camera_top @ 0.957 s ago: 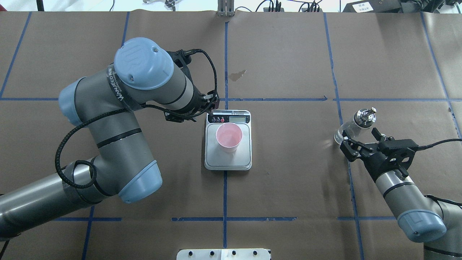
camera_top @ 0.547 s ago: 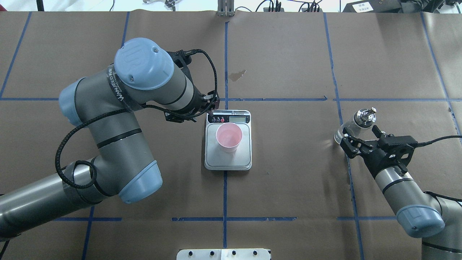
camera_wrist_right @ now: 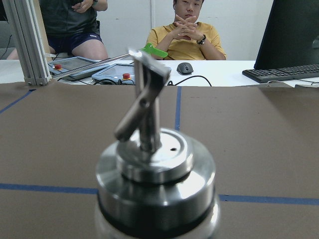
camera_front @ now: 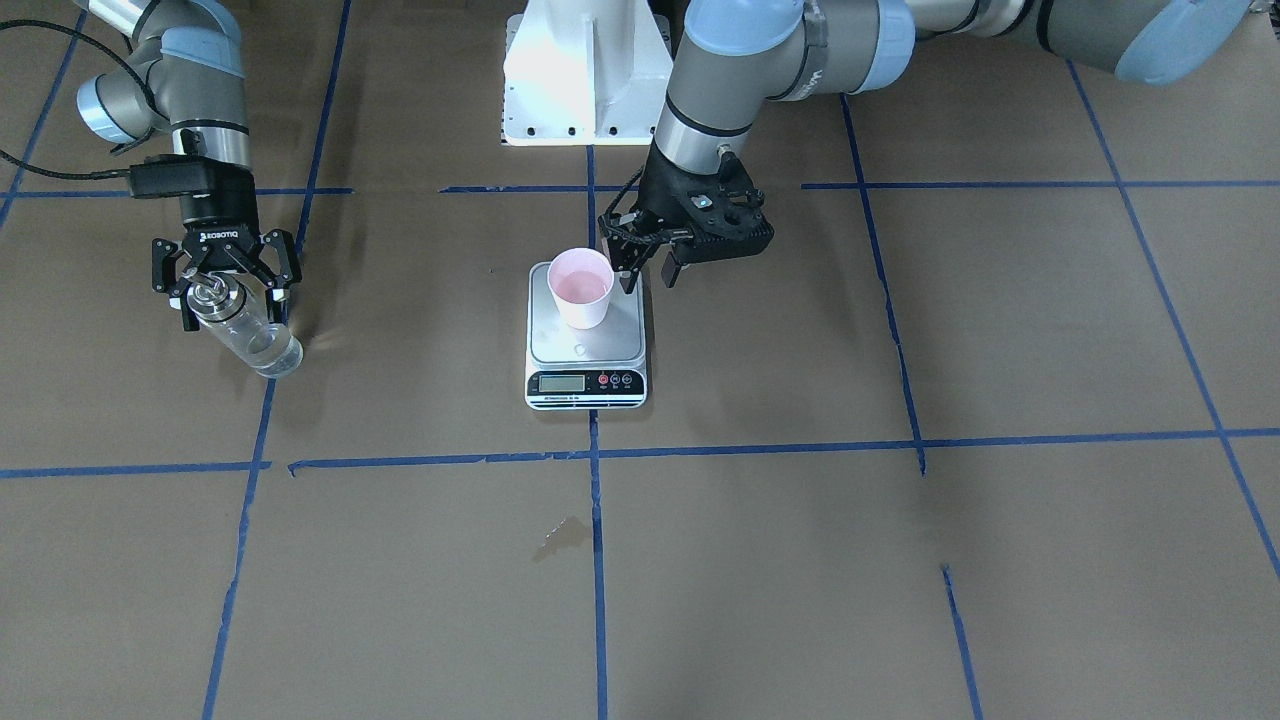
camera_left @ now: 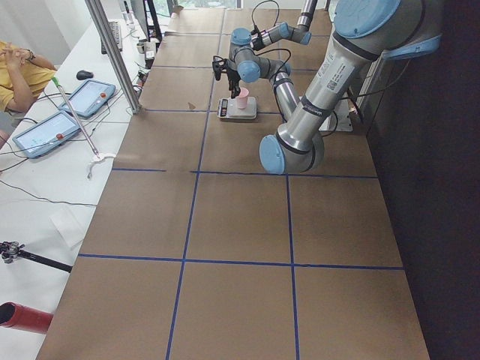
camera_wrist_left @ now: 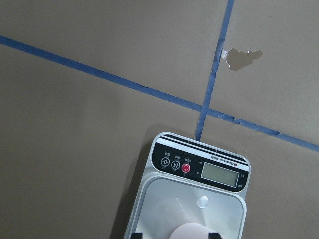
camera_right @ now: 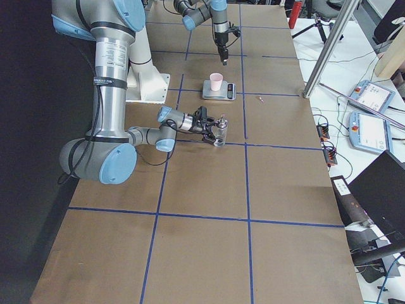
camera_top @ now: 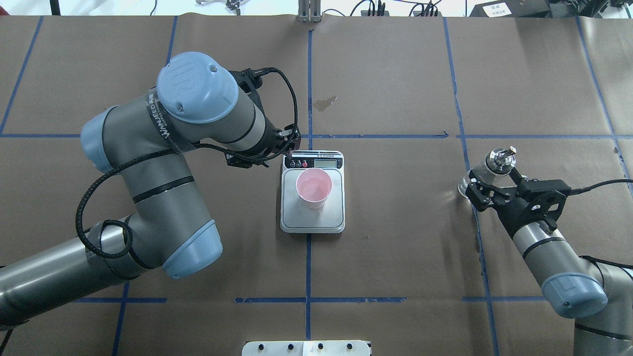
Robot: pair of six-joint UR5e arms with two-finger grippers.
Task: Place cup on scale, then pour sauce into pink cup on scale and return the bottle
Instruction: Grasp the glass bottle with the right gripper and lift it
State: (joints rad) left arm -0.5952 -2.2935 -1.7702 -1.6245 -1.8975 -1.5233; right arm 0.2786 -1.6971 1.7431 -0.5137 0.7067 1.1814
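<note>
The pale pink cup [camera_top: 313, 187] stands upright on the steel platform of the scale [camera_top: 334, 213] at mid-table; both also show in the front view, cup [camera_front: 581, 287] and scale [camera_front: 585, 385]. My left gripper [camera_front: 648, 272] is open, above the cup, off to its left and far side. In the left wrist view its fingertips [camera_wrist_left: 214, 235] flank the cup's rim [camera_wrist_left: 192, 232] at the bottom edge. The clear glass bottle [camera_top: 474, 177] with silver spout cap [camera_wrist_right: 154, 169] stands on the table at the right. My right gripper [camera_top: 494, 177] is open, its fingers on either side of the bottle's neck [camera_front: 212, 297].
A pale stain [camera_top: 325, 103] marks the brown paper beyond the scale. The white robot base [camera_front: 585, 70] is at the near table edge. Blue tape lines cross the table. Seated operators [camera_wrist_right: 192, 27] and tablets [camera_left: 86, 97] are beyond the far edge.
My right gripper has barely moved, and its open fingers still stand on either side of the bottle's neck. The left arm, cup and scale have not moved.
</note>
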